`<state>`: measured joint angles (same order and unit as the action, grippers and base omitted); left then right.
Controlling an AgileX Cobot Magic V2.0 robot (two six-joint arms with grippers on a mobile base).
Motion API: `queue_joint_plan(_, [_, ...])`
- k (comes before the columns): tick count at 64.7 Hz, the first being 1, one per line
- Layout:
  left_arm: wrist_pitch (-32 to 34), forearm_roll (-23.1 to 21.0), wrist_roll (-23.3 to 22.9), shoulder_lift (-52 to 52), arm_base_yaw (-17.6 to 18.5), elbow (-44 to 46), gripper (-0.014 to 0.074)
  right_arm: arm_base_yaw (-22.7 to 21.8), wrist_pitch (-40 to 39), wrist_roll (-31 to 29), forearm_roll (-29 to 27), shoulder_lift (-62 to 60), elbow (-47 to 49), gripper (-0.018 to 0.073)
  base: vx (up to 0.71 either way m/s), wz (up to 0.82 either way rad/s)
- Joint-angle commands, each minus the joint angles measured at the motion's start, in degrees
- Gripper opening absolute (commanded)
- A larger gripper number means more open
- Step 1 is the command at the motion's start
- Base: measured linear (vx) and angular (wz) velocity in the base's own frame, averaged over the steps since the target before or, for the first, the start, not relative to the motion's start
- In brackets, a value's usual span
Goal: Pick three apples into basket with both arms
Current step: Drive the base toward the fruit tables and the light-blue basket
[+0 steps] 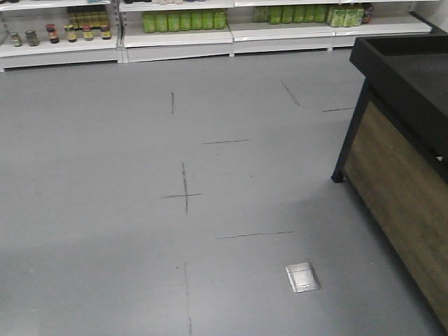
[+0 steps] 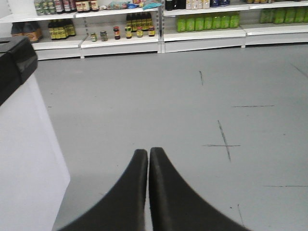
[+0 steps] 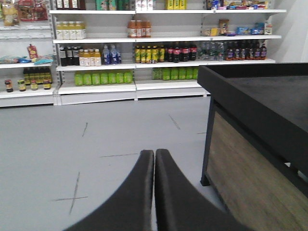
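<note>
At the bottom of the left wrist view the left gripper (image 2: 148,153) has its two black fingers pressed tip to tip with nothing between them, and the right gripper (image 3: 154,153) sits the same way at the bottom centre of its own view, just left of a black-topped counter (image 3: 269,91) with wood-grain sides. Ahead lies grey floor (image 1: 105,175) crossed with dark line marks (a small metal plate (image 1: 302,277) is set into it at the front view's lower right), running up to white shelves (image 1: 175,36) of green bottles (image 1: 183,21) along the top edge. Where the apples and the basket are, I cannot tell from these views.
</note>
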<state>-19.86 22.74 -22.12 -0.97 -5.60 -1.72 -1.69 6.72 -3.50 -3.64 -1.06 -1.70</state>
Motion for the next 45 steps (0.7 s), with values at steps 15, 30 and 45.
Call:
queue_joint_plan(15, [3.61, 0.13, -0.12, -1.06, 0.52, -0.57, -0.0007, -0.10, -4.16, -0.35, 0.48, -0.16, -0.71, -0.0008, 0.15, -0.44])
queue_joint_plan(30, [3.61, 0.13, -0.12, -1.06, 0.52, -0.57, -0.0007, -0.10, -4.16, -0.35, 0.48, -0.16, -0.71, -0.0008, 0.12, -0.48])
queue_joint_plan(45, [3.61, 0.13, -0.12, -1.06, 0.52, -0.57, -0.0007, -0.10, -4.16, -0.35, 0.48, -0.16, -0.71, -0.0008, 0.11, -0.42])
